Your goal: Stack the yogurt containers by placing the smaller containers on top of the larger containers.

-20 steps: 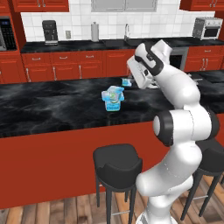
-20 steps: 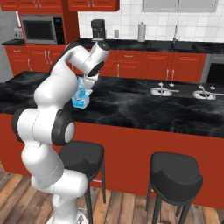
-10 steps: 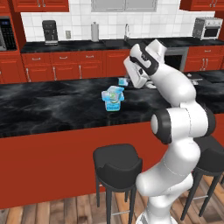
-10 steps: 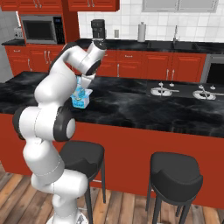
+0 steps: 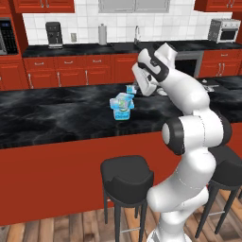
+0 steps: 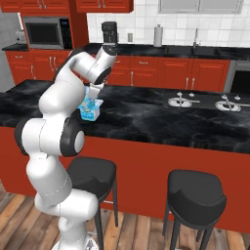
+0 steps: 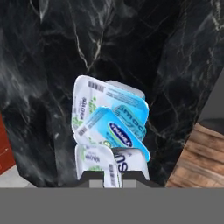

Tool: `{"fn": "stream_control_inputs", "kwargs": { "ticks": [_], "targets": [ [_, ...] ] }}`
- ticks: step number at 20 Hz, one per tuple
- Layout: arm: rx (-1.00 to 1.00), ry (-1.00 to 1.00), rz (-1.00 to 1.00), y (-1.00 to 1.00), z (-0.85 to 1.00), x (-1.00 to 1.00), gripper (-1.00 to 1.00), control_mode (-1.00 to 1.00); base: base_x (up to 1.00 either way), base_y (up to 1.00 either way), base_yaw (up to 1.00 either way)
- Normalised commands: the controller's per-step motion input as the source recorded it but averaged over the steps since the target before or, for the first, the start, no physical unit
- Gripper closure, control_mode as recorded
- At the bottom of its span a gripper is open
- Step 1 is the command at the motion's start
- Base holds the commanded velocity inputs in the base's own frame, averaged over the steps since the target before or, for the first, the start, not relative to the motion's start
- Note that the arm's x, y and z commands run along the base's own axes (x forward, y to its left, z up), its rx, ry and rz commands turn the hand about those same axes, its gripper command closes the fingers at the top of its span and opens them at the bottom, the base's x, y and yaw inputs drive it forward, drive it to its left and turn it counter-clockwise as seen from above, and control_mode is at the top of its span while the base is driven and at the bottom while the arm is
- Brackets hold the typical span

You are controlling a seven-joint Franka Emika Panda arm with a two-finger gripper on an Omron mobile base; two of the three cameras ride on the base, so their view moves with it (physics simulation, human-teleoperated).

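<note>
On the black marble island counter stands the wide light-blue tub with the mid-sized teal cup resting on its lid. The hand view shows the wide tub with the mid-sized cup lying over it. My gripper hangs just above and to the right of this stack, shut on the tiny white cup. The tiny cup sits low in the hand view, right at my gripper. From the right base view, my gripper hovers over the stack.
Two black stools stand below the island's red front. A gas stove top is set in the counter to the right. A coffee maker, a microwave and a toaster oven are on the back counter.
My gripper has drifted a little to the left, carrying the tiny cup closer over the stack. The stack itself has not moved.
</note>
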Motion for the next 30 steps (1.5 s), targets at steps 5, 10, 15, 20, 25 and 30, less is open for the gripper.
{"fn": "stream_control_inputs", "kwargs": {
  "ticks": [5, 10, 15, 20, 25, 30],
  "targets": [
    [0.0, 0.0, -0.02, 0.01, -0.08, 0.0, 1.0, -1.0, 0.0, 0.0, 0.0],
    [0.0, 0.0, -0.01, 0.0, -0.1, 0.02, 1.0, -1.0, 0.0, 0.0, 0.0],
    [0.0, 0.0, -0.02, 0.1, -0.11, 0.12, 1.0, -1.0, 0.0, 0.0, 0.0],
    [0.0, 0.0, -0.02, 0.16, -0.04, 0.13, 1.0, -1.0, 0.0, 0.0, 0.0],
    [0.0, 0.0, -0.02, 0.08, 0.0, 0.12, 1.0, -1.0, 0.0, 0.0, 0.0],
    [0.0, 0.0, -0.02, 0.0, -0.01, 0.11, 1.0, -1.0, 0.0, 0.0, 0.0]
  ]
}}
